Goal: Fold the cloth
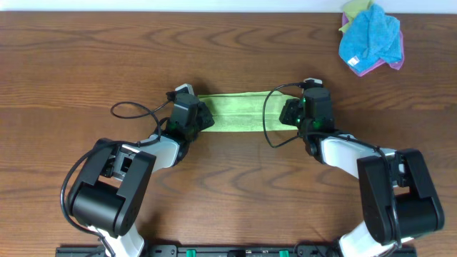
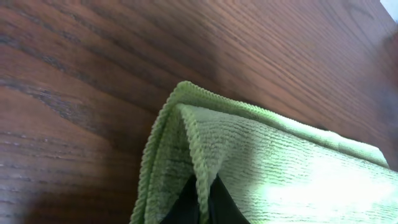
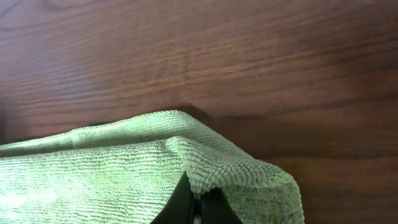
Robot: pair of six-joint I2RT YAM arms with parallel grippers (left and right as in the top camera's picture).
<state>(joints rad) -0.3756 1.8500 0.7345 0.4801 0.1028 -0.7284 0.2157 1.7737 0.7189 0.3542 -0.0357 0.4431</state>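
Green cloth (image 1: 241,114) is lying as a long narrow strip near the centre of the table (image 1: 107,57), running 9 to 3 o'clock. The left gripper (image 1: 198,118) is sitting at its 9 o'clock end and the right gripper (image 1: 291,114) at its 3 o'clock end.

In the left wrist view the dark fingertips (image 2: 186,208) are pressing together on the cloth (image 2: 280,168), with a hemmed layer draping over them. In the right wrist view the fingertips (image 3: 180,208) are likewise clamping a cloth edge (image 3: 112,168). So both grippers are closing on fabric and neither is gaping. Whether each pinch is taking one layer or both is hard to say, since the fingers are mostly hiding under the fabric.

Stacked hems are showing at both corners and a seam line is running along the strip in the overhead view, so the cloth is looking doubled lengthwise. Judging from that, the step in hand is the lengthwise fold, with both ends gripped.

The next move is likely opening both grippers, with the held edge already laid on the other edge, and pulling clear without dragging the corners. A crosswise fold is probably waiting after that.

A blue-topped pile of spare cloths (image 1: 371,39) is sitting at 2 o'clock, well apart from the work.
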